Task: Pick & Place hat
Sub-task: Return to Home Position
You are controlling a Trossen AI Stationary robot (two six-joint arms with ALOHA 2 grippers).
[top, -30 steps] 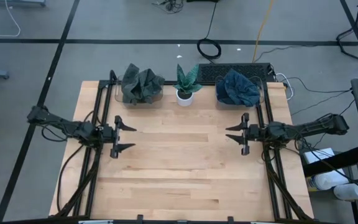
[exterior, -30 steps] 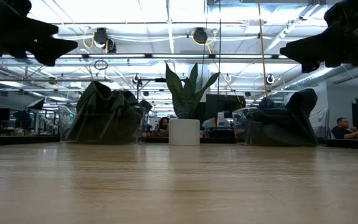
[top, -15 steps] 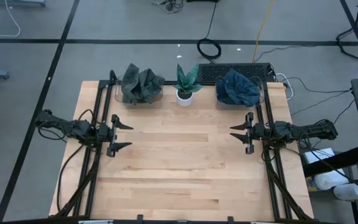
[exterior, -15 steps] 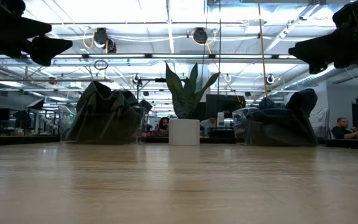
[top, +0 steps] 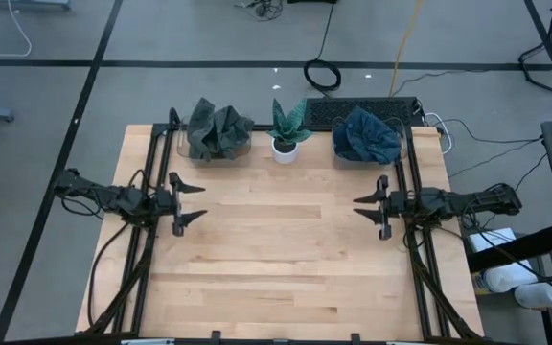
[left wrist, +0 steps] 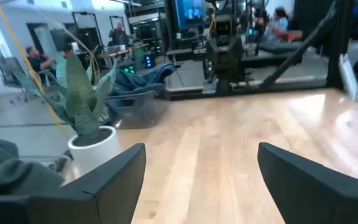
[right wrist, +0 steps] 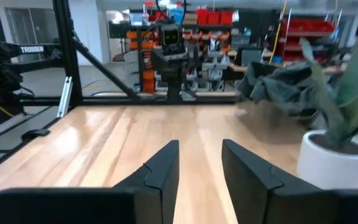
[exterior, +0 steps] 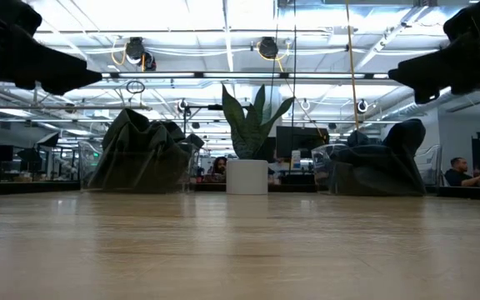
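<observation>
Crumpled blue fabric caps (top: 365,136) fill the right clear plastic bin (top: 405,142) at the pale wooden worktop's (top: 286,268) far edge. The left tool (top: 197,202) gapes wide, empty; the right tool (top: 357,207) stands narrowly parted, empty.

A: How's the left side?
B: The dark six-joint left arm (top: 113,196) reaches in, its two-finger left tool (top: 199,202) pointing inward, fingers spread wide, empty
A: And the right?
B: The dark right arm (top: 468,200) mirrors it; right tool (top: 357,207) fingers narrowly parted, empty
</observation>
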